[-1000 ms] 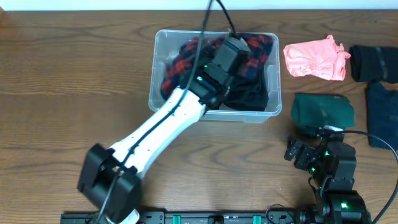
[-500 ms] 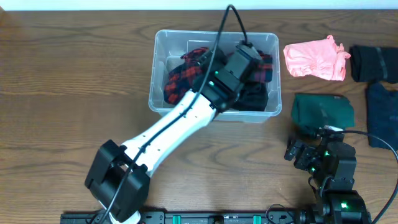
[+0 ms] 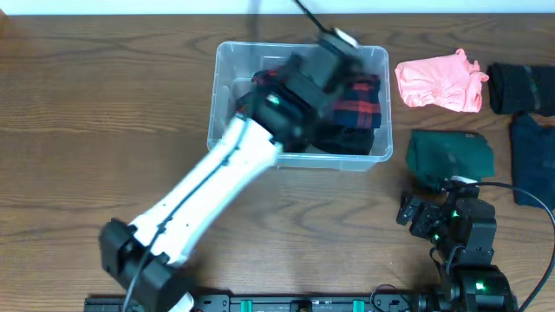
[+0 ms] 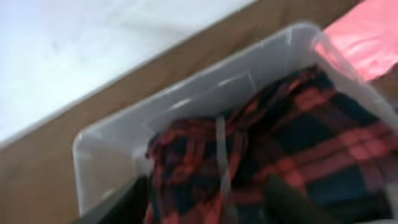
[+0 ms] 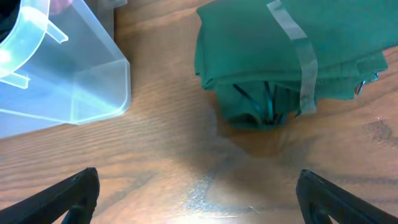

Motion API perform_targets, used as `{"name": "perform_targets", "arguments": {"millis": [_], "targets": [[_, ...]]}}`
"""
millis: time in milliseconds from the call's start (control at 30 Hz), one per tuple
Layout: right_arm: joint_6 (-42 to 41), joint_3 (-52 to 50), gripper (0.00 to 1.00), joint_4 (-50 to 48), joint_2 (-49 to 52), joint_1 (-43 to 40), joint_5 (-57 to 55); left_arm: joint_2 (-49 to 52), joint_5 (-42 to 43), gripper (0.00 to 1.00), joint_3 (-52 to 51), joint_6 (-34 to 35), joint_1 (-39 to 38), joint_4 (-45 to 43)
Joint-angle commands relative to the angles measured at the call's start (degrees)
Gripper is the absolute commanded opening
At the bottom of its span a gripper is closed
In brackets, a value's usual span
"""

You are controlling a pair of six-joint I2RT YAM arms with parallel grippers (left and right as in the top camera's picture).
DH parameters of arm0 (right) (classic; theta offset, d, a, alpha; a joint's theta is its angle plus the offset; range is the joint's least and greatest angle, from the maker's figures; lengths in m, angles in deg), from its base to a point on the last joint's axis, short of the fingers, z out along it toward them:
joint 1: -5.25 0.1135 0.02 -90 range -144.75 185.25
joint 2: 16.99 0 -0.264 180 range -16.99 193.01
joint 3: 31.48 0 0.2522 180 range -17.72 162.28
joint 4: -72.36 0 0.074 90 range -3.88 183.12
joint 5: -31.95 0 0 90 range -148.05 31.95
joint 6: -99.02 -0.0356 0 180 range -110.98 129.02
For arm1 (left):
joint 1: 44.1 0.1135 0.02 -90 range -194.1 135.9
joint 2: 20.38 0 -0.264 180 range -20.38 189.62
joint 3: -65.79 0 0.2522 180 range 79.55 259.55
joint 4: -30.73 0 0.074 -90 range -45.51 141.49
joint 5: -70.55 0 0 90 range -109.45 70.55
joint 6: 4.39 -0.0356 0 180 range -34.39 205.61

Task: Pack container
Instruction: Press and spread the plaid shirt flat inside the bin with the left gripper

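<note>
- At the near edge of the wooden table (image 3: 87, 130), on the right side, the right gripper (image 5: 198, 194) sits low over the wood. Its two fingers are spread wide apart with nothing between them.
- Just beyond the right gripper lies a green folded garment (image 3: 451, 156), bound by a band of clear tape (image 5: 298, 56). The gripper does not touch it.
- On the left side, the white left arm (image 3: 208, 191) reaches diagonally from the near edge up towards the middle of the table. It is blurred in the overhead view.
- Past the middle of the table stands the container (image 3: 218, 95), a clear rectangular plastic bin with rounded corners. It sits upright, to the left of the green garment and apart from it.
- The left gripper (image 4: 205, 199) hangs over the container's open top. In the blurred left wrist view its dark fingers stand apart, and nothing is seen pinched between them.
- Inside the container lies a rumpled red-and-black plaid garment (image 3: 357, 102), directly below the left gripper. A dark garment (image 3: 347, 139) fills the near right corner of the container beside it.
- Farther back, to the right of the container, a crumpled pink garment (image 3: 440, 82) rests on the table.
- Along the right edge lie two dark folded garments, one (image 3: 520, 87) beside the pink garment and one (image 3: 533, 160) nearer, beside the green one.
</note>
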Motion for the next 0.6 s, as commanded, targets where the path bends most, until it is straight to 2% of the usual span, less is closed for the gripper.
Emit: {"name": "perform_targets", "arguments": {"millis": [0,267,333,433,567], "targets": [[-0.6,0.6,0.99,0.2,0.0,-0.3,0.2,-1.5,12.8,0.56,4.9,7.6,5.5,4.3],[-0.6,0.6,0.99,0.2,0.0,-0.3,0.2,1.0,26.7,0.51,5.9,7.6,14.2,12.0],[-0.6,0.6,0.99,0.2,0.0,-0.3,0.2,2.5,27.6,0.5,5.8,7.7,14.4,13.9],[-0.6,0.6,0.99,0.2,0.0,-0.3,0.2,4.8,27.8,0.36,5.8,7.7,13.9,16.2],[-0.6,0.6,0.99,0.2,0.0,-0.3,0.2,7.6,27.6,0.34,5.8,7.6,12.8,16.9]]}}
